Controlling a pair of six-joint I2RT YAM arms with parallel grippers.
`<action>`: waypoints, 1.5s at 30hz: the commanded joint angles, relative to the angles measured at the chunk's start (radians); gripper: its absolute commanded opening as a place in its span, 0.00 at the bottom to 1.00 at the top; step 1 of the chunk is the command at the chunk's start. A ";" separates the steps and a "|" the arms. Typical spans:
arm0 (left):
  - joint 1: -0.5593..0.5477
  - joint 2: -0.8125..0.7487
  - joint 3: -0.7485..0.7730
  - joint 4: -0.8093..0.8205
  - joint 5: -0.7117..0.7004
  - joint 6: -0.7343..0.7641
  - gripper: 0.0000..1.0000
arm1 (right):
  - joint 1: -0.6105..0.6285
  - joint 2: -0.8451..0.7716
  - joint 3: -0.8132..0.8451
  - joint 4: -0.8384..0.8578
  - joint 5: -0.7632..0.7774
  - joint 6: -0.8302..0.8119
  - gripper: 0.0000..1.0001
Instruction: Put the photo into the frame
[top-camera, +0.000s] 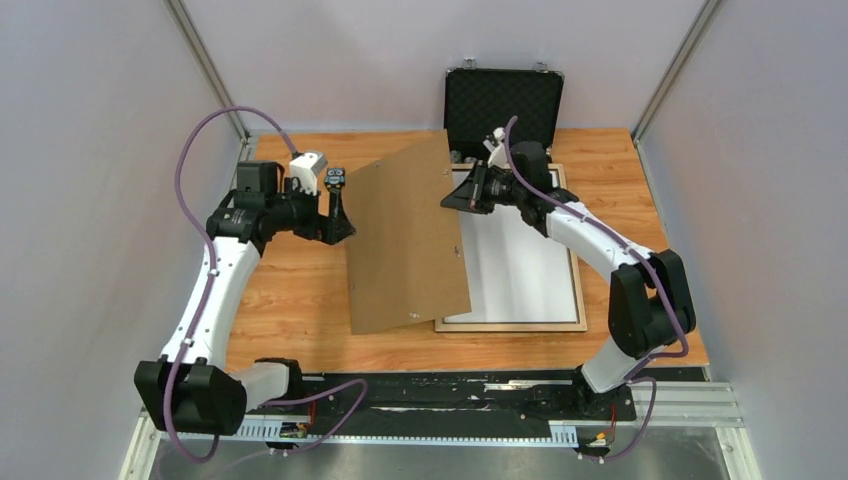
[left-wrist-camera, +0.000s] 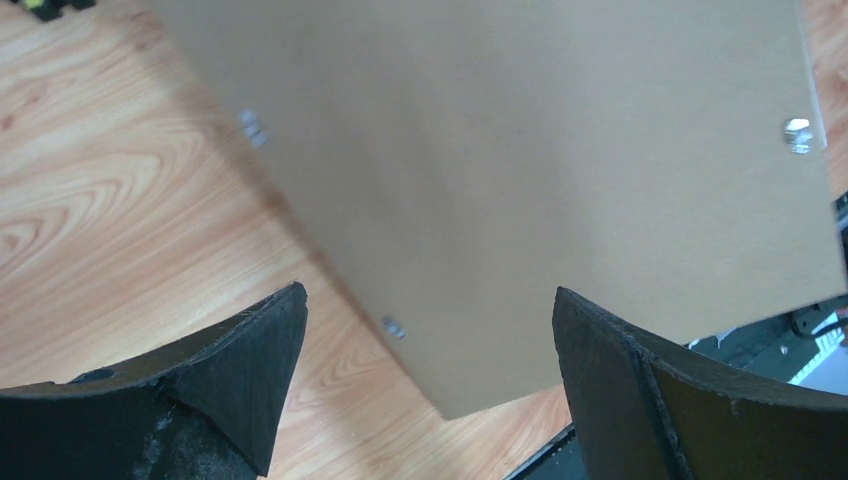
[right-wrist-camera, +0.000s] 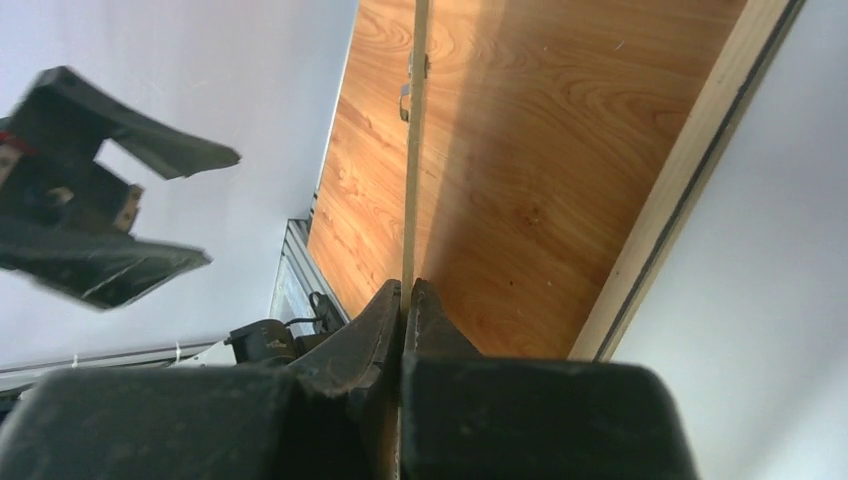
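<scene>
- Table (top-camera: 290, 300): wood top, and everything below sits on or over it.
- Backing panel (top-camera: 405, 240): a brown hardboard sheet, the biggest thing in my way. It's tilted and raised on its far right side. Its right part hangs over the frame's left rail and covers a strip of what's inside. I can't tell if its near-left corner touches the table.
- Frame (top-camera: 520, 326): lies flat on the right half of the table, light wood side up. The near, right and far rails are clear, and the left rail is mostly under the panel.
- Photo (top-camera: 520, 270): a plain white sheet lying flat inside the frame. It reads as the print's back, and no printed side is visible.
- Case (top-camera: 503, 100): black, with its lid open and foam lining showing. It stands at the far edge just behind the frame and nothing touches it.
- Right gripper (right-wrist-camera: 407, 290): my jaws are clamped on the panel's thin far right edge, pads pressed to both faces.
- Left gripper (left-wrist-camera: 430, 292): my jaws are wide apart and hold nothing. It sits just off the panel's left edge, facing the brown face.
- Metal tabs (left-wrist-camera: 797, 133): small clips along the panel's edges.
</scene>
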 joint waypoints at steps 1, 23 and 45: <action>0.094 0.000 -0.054 0.117 0.146 0.030 1.00 | -0.041 -0.125 -0.028 0.174 -0.036 0.022 0.00; 0.195 0.230 -0.113 0.411 0.382 -0.091 1.00 | -0.174 -0.212 -0.064 0.412 -0.204 0.284 0.00; 0.174 0.314 -0.134 0.836 0.697 -0.437 1.00 | -0.222 -0.255 -0.118 0.582 -0.258 0.378 0.00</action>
